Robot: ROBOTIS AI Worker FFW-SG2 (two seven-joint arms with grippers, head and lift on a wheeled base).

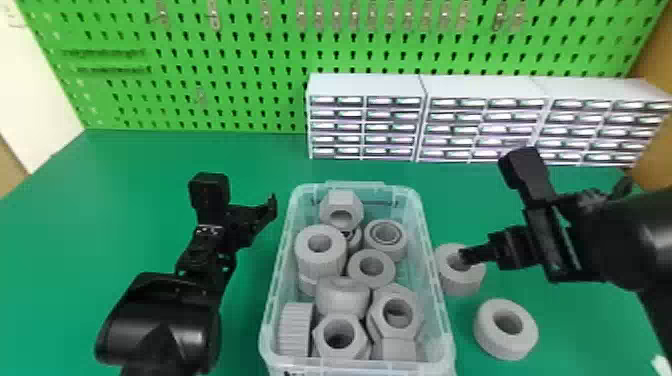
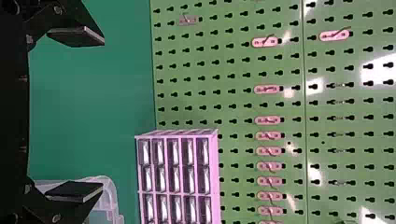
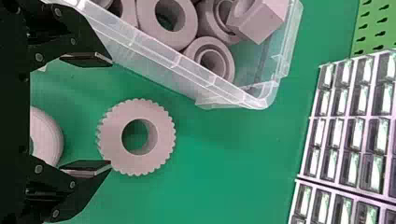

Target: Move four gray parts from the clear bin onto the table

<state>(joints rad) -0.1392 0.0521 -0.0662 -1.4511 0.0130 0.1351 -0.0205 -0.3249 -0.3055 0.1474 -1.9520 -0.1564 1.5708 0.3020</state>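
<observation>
Green table (image 1: pixel 150 160), green pegboard (image 1: pixel 250 75) behind, white drawer cabinets (image 1: pixel 367 85) at its foot. Clear bin (image 1: pixel 360 366) on table, holding gray parts (image 1: pixel 320 260); gray ring (image 1: pixel 462 287) and second ring (image 1: pixel 492 346) right of it. Left gripper (image 1: pixel 241 196), right gripper (image 1: pixel 492 210) spread. Head view: bin's near end cut off, gray ring partly hidden.

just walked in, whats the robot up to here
A robot is moving gray parts from a clear bin to the table. The right gripper is open and empty at a ridged part beside the bin; a second part lies nearby. The left gripper waits open, left of the bin.
</observation>
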